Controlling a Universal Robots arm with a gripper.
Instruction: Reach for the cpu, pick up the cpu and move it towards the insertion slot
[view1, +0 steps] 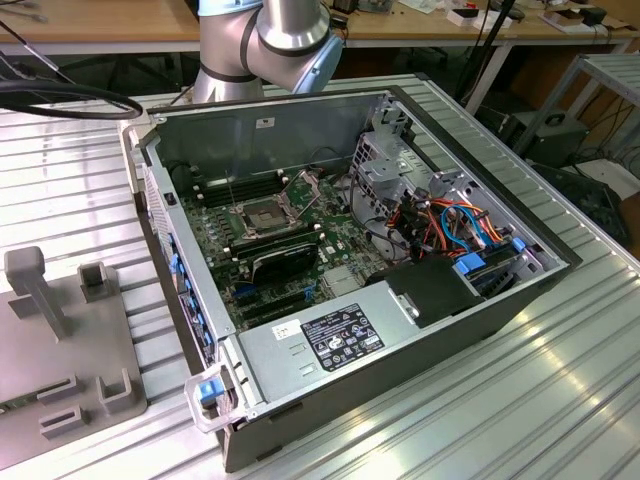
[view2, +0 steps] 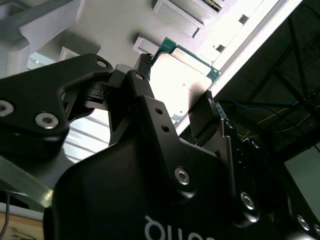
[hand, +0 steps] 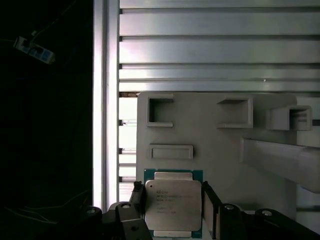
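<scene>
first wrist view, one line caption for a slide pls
Claw gripping the cpu by its sides over the grey fixture plate on the ribbed metal table

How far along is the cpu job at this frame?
Reach looks done: the gripper sits around the cpu, fingers against two opposite edges. In hand: the pick; whether it has left the grey fixture plate cannot be told. Left: the carry; the insertion slot in the computer case shows a bare dark centre.
</scene>
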